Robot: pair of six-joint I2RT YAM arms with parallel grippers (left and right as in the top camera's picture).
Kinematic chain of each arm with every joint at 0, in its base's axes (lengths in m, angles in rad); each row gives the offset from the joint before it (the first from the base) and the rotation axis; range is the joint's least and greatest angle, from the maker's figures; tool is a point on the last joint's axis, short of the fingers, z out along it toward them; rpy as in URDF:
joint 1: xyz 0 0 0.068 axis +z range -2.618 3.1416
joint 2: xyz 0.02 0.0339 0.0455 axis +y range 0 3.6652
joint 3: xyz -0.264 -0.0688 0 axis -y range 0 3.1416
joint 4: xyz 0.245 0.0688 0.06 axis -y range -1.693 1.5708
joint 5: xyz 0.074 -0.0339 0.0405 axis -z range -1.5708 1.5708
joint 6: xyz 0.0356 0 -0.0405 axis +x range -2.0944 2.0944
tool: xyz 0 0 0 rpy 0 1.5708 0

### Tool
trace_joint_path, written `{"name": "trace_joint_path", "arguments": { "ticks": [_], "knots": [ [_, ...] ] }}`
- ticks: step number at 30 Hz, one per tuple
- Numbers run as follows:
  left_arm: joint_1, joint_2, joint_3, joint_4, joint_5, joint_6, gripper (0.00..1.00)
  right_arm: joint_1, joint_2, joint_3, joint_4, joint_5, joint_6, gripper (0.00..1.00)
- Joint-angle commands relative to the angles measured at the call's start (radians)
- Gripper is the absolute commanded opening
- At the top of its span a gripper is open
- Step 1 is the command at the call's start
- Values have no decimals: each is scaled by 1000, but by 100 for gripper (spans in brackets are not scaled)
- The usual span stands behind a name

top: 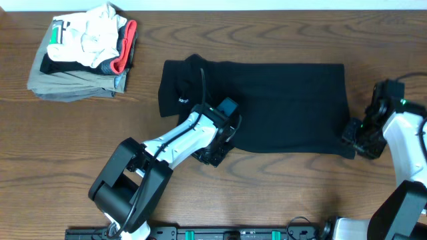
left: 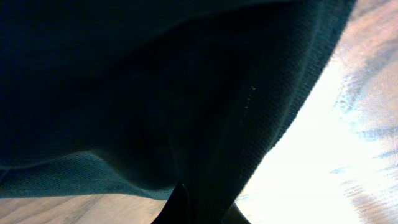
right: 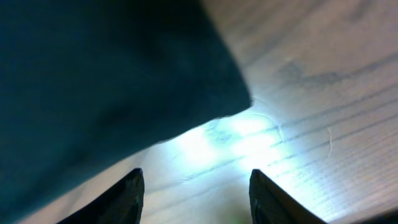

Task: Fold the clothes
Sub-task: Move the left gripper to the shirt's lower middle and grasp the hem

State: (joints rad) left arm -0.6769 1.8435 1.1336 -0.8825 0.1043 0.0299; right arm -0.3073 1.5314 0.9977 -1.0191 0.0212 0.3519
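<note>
**Colleague:** Where is the garment lying on your feed?

**Operator:** I'm looking at the black soft-fabric collared top (top: 280, 100). It's lying spread flat on the brown wooden bench (top: 280, 193), stretching from the centre of the overhead view out towards three o'clock.

**Colleague:** What is your left arm doing?

**Operator:** The left end effector (top: 215, 155) is sitting at the top's seven o'clock edge. Its jaws are clamping tight on a pinch of the black fabric. In the left wrist view I'm seeing the cloth running down into the fingers.

**Colleague:** And the right one?

**Operator:** The right end effector (top: 353, 137) is sitting at the top's four o'clock corner, with its jaws standing roughly halfway apart and gripping nothing. In the right wrist view the corner of the fabric is lying ahead of the fingers (right: 127, 193), and bare wood is showing in the gap between them.

**Colleague:** Is anything else sitting on the bench?

**Operator:** A stack of folded khaki, white and red-trimmed garments (top: 83, 57) is sitting at ten o'clock, well apart from the top.
</note>
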Motion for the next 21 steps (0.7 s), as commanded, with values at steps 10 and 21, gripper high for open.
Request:
{"name": "trace_joint_path", "arguments": {
  "ticks": [10,21],
  "knots": [
    [19,-18,16,-3,-11,-6,6,-56,-9,-187,288,112,77,51],
    [19,-18,16,-16,-11,-11,6,-56,-8,-261,423,95,82,44]
  ]
}}
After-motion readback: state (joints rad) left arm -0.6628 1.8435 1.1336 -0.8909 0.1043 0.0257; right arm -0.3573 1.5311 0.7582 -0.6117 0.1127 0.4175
